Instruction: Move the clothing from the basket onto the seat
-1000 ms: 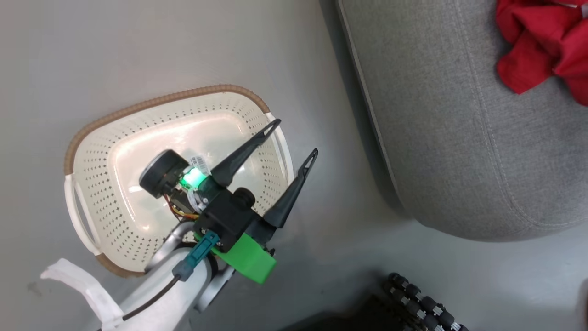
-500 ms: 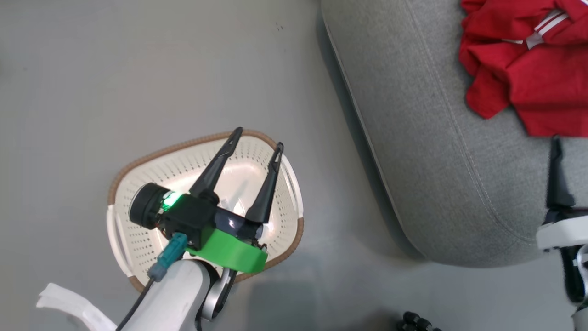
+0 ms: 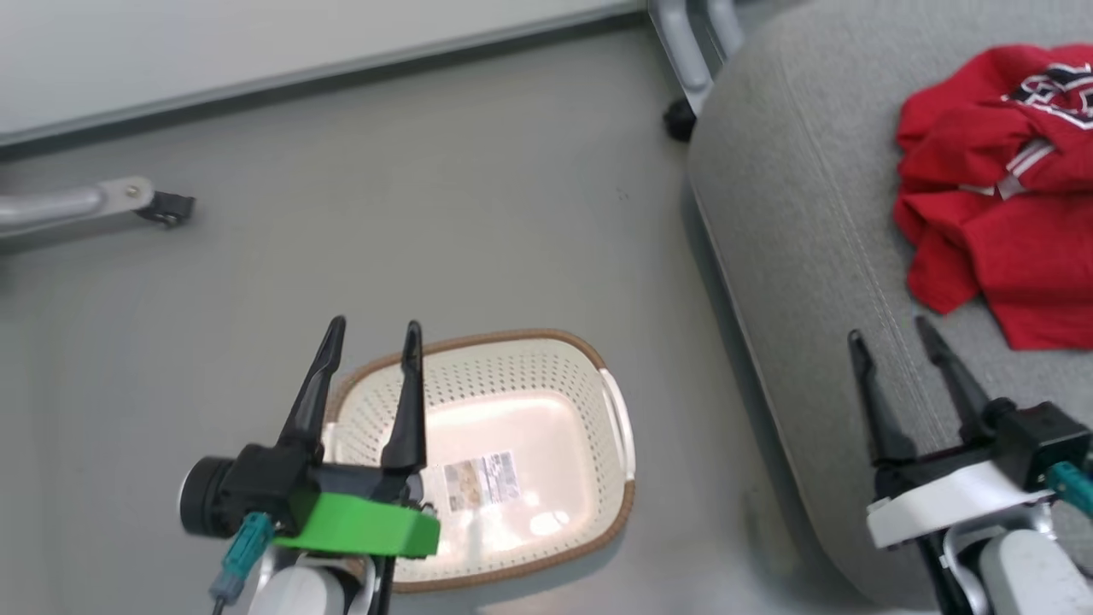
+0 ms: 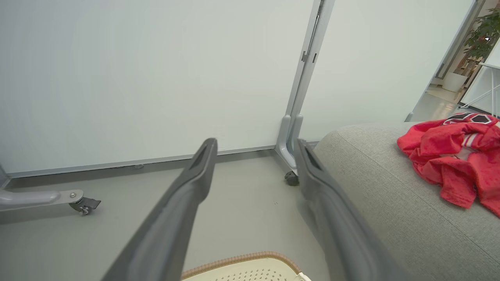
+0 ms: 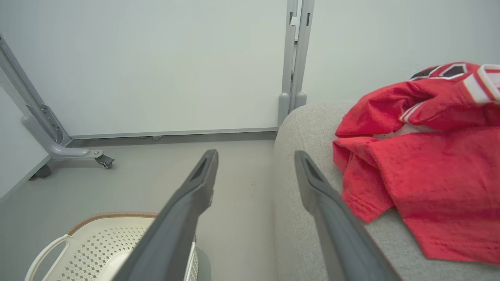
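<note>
The red clothing [image 3: 999, 188] lies crumpled on the grey seat [image 3: 803, 222] at the right, its white striped trim and black-and-white print showing; it also appears in the wrist views [image 4: 457, 156] [image 5: 422, 156]. The cream basket [image 3: 512, 453] stands on the floor at lower centre, holding no fabric, only a label on its bottom. My left gripper [image 3: 373, 331] hovers open over the basket's left rim. My right gripper [image 3: 888, 331] is open above the seat's front part, left of and below the clothing, gripping nothing.
A white partition wall [image 4: 156, 78] runs along the back, with grey legs on castors at left [image 3: 166, 207] and by the seat's far corner [image 3: 680, 120]. Grey floor [image 3: 427, 222] lies between the wall, the basket and the seat.
The whole picture has shifted downward, so the camera moved. Both grippers now stand side by side pointing forward; the right gripper has come fully into view. The clothing stays on the seat.
</note>
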Available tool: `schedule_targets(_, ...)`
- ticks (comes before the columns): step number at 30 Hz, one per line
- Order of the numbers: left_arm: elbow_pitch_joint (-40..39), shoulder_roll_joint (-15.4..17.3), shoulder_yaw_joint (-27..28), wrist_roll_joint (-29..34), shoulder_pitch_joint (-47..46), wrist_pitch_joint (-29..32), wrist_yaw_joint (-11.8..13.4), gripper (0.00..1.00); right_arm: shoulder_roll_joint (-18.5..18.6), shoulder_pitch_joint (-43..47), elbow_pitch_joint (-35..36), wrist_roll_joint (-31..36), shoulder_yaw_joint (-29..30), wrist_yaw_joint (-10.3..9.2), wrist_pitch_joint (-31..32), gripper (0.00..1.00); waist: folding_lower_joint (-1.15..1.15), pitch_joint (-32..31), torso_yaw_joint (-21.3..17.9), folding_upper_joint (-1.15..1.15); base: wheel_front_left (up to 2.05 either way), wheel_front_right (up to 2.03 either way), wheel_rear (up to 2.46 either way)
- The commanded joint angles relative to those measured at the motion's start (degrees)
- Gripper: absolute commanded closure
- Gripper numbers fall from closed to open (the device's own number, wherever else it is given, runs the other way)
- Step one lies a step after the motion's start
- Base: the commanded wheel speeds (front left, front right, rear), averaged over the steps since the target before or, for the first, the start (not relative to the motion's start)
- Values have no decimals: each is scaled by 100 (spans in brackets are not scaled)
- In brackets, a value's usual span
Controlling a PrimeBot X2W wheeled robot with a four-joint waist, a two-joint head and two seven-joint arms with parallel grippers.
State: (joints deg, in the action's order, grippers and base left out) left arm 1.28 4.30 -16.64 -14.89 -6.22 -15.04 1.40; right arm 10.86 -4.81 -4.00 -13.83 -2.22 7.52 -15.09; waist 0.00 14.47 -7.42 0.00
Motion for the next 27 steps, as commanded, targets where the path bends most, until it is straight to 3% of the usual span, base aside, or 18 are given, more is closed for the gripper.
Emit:
schedule_targets(1, -6, -36, 114, 27, 192, -19, -48, 0, -19, 124, 21, -37, -72, -7, -11, 0, 0, -747, 685, 0, 0, 0, 0)
schedule_targets(6, -1, -106, 623, 152, 653, -19, -179, 0, -138, 242, 25, -16, -483, -6, -11, 0, 0, -1079, 849, 0, 0, 0, 0)
schedule_targets(12, -45, -137, 990, 263, 1081, -19, -285, 0, -229, 459, 129, 76, -550, -6, -11, 0, 0, -1361, 924, 0, 0, 0, 0)
schedule_targets(27, 44, -141, 1097, 200, 1641, -20, -223, 0, -366, 915, 65, 90, -305, -6, -11, 0, 0, -1727, 769, 0, 0, 0, 0)
